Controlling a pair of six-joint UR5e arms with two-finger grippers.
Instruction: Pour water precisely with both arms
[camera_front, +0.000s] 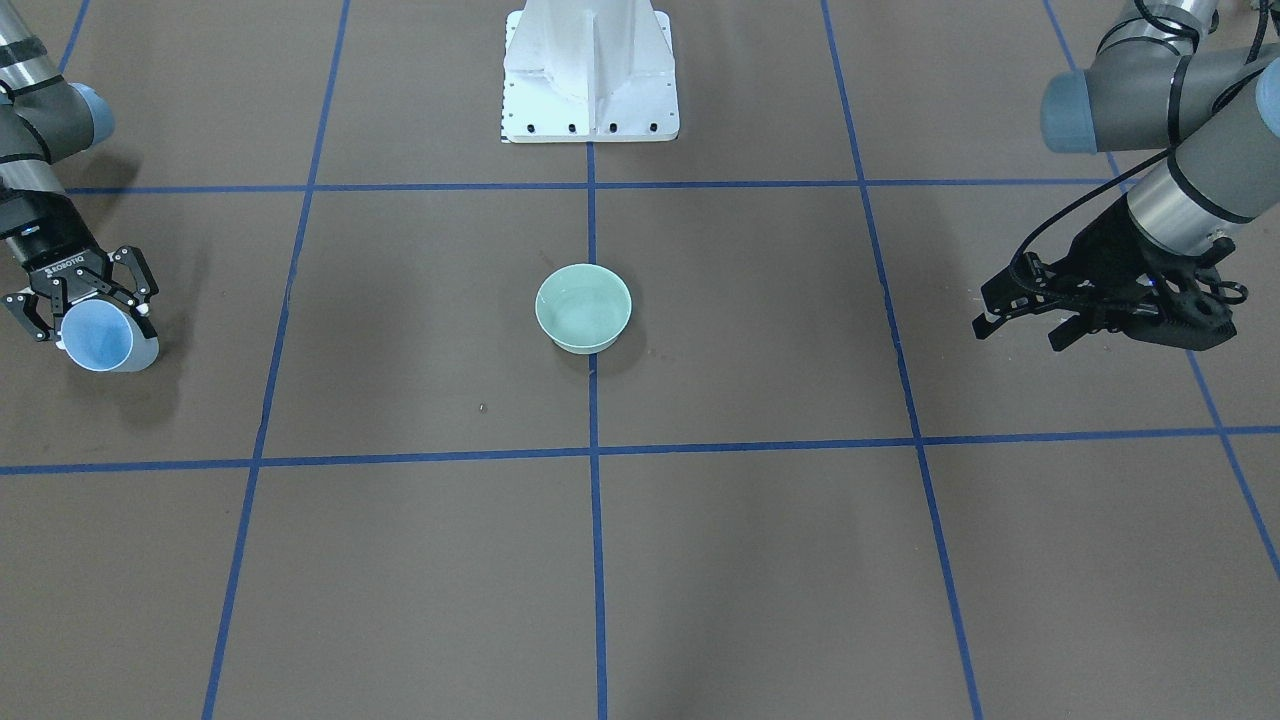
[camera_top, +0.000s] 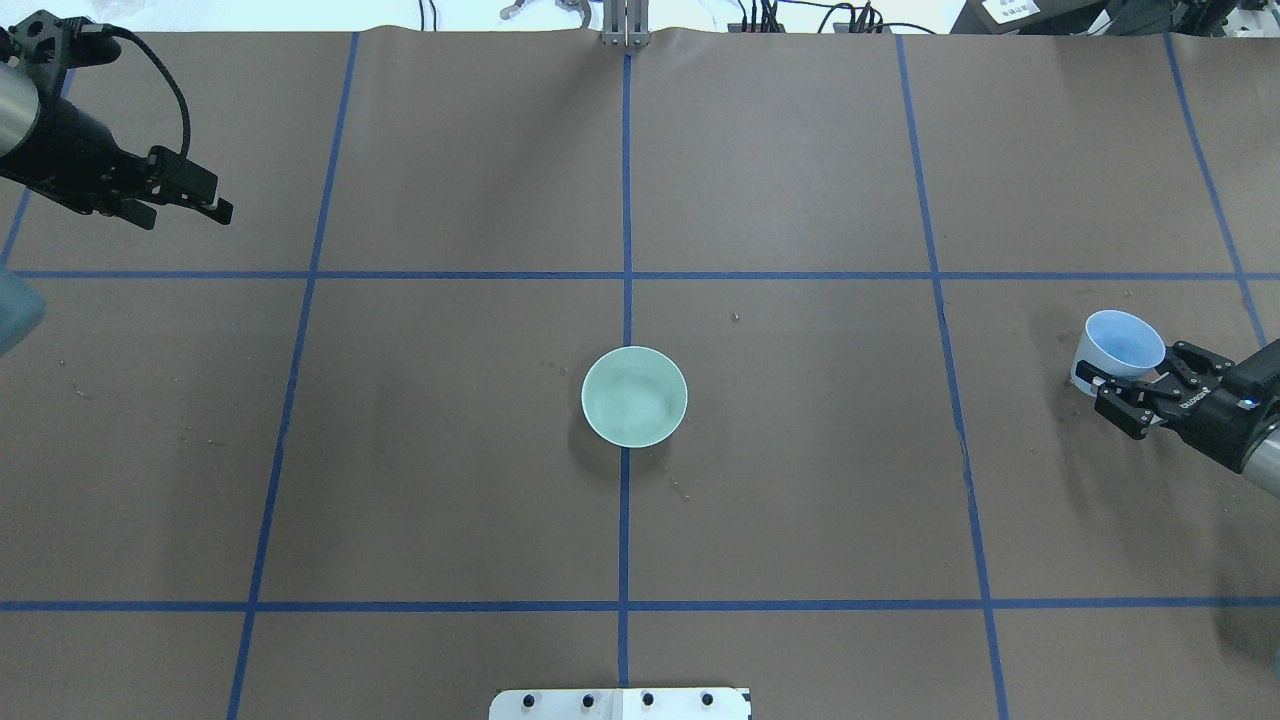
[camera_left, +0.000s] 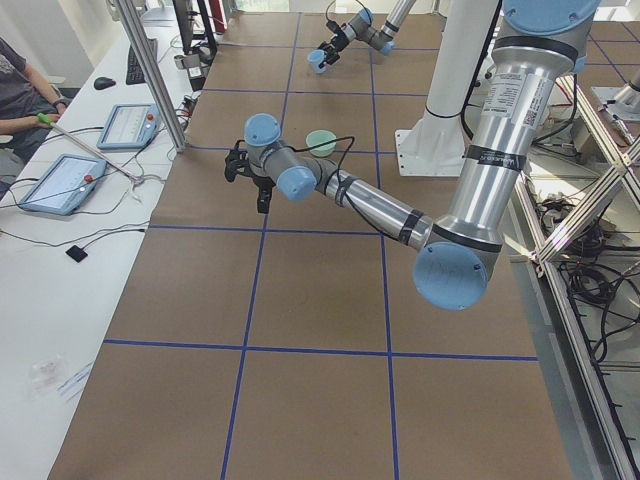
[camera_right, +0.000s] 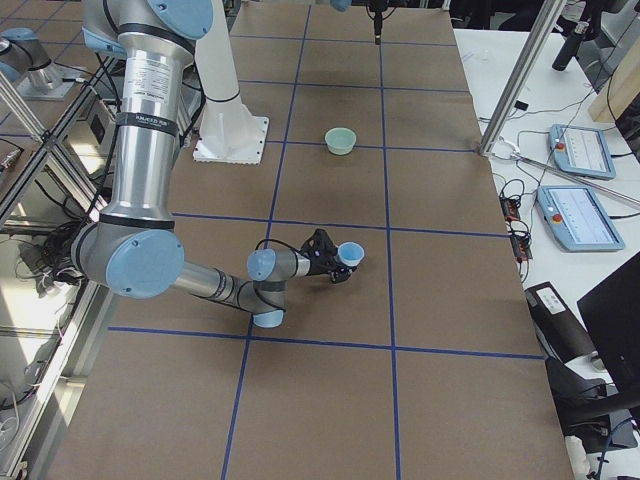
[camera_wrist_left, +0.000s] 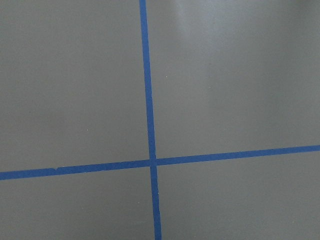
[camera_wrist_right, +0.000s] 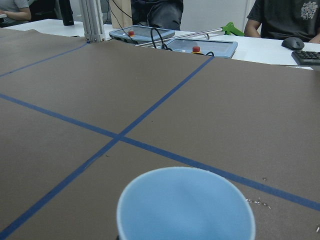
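Note:
A blue cup (camera_front: 97, 338) with a white outside stands at the table's right side in the overhead view (camera_top: 1125, 342). My right gripper (camera_front: 88, 312) has a finger on each side of it and looks shut on it. The right wrist view shows the cup's open mouth (camera_wrist_right: 185, 205); I cannot make out water in it. A pale green bowl (camera_top: 634, 396) sits at the table's middle, with a faint sheen inside (camera_front: 583, 308). My left gripper (camera_top: 190, 212) is open and empty, held above the far left of the table, far from the bowl.
The white pedestal (camera_front: 590, 75) stands behind the bowl on the robot's side. Blue tape lines (camera_wrist_left: 150, 162) cross the brown table cover. Operators and control tablets (camera_wrist_right: 200, 46) are along the far edge.

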